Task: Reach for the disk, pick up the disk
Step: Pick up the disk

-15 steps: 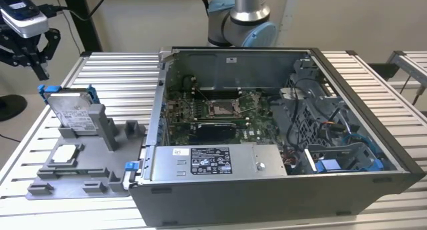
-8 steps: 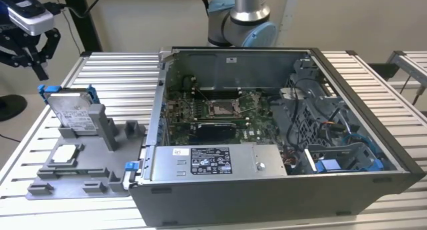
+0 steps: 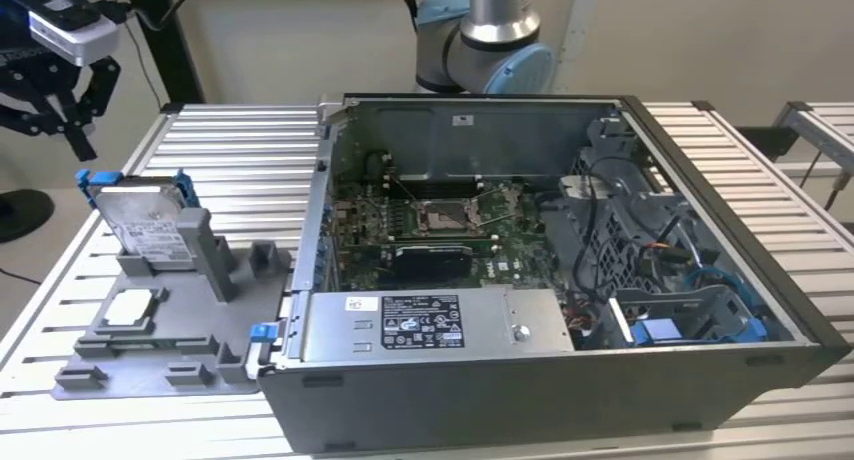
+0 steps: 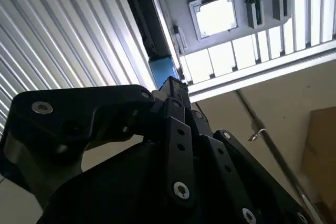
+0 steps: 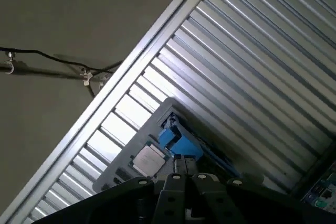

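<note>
Reach step in hand: claw (image 3: pixel 76 140), closed on nothing, hovering well above upright disk (image 3: pixel 147 225) near worktop (image 3: pixel 234 150) edge; judged to need opening, then straight descent.

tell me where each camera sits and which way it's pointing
Exterior view: off the arm, raised, looking down over the slatted table at the open computer case and, at the exterior view's left, the disk standing in a grey holder; the arm and gripper show.
First wrist view: on the wrist, looking along the gripper down at the disk and chip.
Second wrist view: on the wrist, looking along the gripper down at the disk's edge.
Shared: all three show the disk, chip and table.
</note>
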{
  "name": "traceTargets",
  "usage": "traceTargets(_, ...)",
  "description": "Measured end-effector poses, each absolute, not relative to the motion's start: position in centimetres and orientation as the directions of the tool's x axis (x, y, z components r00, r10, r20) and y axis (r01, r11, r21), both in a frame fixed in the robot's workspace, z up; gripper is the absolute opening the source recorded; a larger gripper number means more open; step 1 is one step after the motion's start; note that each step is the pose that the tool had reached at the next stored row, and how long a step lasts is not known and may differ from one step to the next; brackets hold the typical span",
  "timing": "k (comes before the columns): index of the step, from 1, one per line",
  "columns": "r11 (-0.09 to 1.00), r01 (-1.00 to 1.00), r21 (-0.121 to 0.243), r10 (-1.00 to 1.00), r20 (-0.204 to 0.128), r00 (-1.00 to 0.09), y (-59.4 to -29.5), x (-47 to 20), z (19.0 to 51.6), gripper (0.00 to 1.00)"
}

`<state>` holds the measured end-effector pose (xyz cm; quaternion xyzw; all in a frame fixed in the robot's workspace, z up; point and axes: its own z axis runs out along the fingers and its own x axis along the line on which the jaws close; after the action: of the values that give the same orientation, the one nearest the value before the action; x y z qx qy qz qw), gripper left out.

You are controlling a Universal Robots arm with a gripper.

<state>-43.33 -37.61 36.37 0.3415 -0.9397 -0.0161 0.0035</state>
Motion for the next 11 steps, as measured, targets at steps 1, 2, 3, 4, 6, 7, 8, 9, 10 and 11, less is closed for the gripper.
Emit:
traceTargets(1, 0.754, -0.656, 0.033, -0.656, -0.004, -0.755, -37.61, -43.33, 36.37, 0.00)
traceTargets(2, 0.743, -0.669, 0.033, -0.669, -0.004, -0.743, -37.61, -43.33, 36.36, 0.00)
traceTargets(3, 0.730, -0.683, 0.033, -0.683, -0.004, -0.730, -37.61, -43.33, 36.37, 0.00)
traceTargets(4, 0.717, -0.696, 0.033, -0.696, -0.004, -0.718, -37.61, -43.33, 36.37, 0.00)
traceTargets(6, 0.692, -0.722, 0.033, -0.722, -0.004, -0.692, -37.61, -43.33, 36.37, 0.00)
traceTargets(7, 0.678, -0.734, 0.033, -0.734, -0.004, -0.679, -37.61, -43.33, 36.37, 0.00)
traceTargets(8, 0.665, -0.746, 0.033, -0.747, -0.004, -0.665, -37.60, -43.33, 36.36, 0.00)
traceTargets(9, 0.652, -0.758, 0.033, -0.758, -0.004, -0.652, -37.60, -43.33, 36.36, 0.00)
traceTargets(10, 0.638, -0.769, 0.033, -0.770, -0.004, -0.638, -37.61, -43.33, 36.37, 0.00)
traceTargets(11, 0.623, -0.781, 0.033, -0.782, -0.004, -0.624, -37.61, -43.33, 36.36, 0.00)
